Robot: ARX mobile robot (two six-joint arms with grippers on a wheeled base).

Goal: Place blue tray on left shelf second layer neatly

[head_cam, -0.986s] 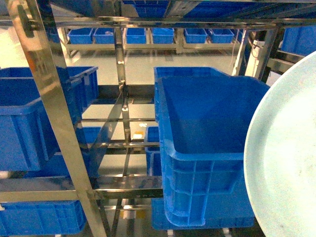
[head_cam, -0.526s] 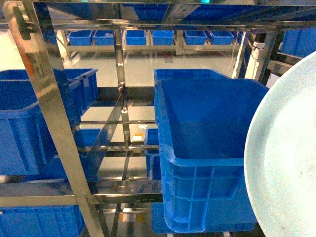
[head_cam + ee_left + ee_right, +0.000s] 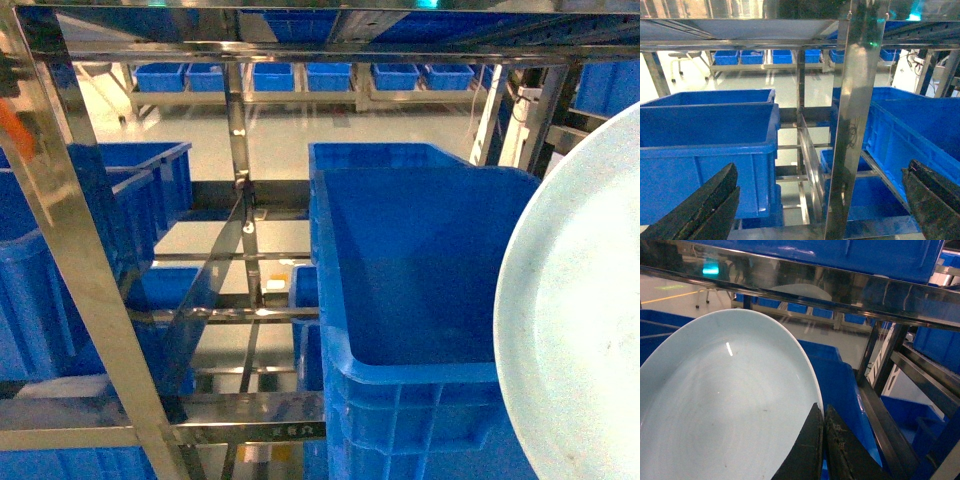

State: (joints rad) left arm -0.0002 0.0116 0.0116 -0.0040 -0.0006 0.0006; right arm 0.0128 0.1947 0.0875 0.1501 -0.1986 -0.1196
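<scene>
Head: your pale blue tray (image 3: 575,330) fills the right edge, raised before the steel left shelf (image 3: 240,200), beside a blue crate (image 3: 420,290) | Left wrist: your left pincer (image 3: 810,200) is spread wide, holding nothing | Right wrist: your right pincer (image 3: 823,445) is clamped on the tray's rim.

The blue tray (image 3: 725,405) filling the lower left of the right wrist view is pale, glossy light blue. The crate (image 3: 420,300) at centre right of the head view is deep saturated blue. The shelf posts (image 3: 70,250) are shiny silver steel. Both grippers' fingers (image 3: 700,210) are black.
</scene>
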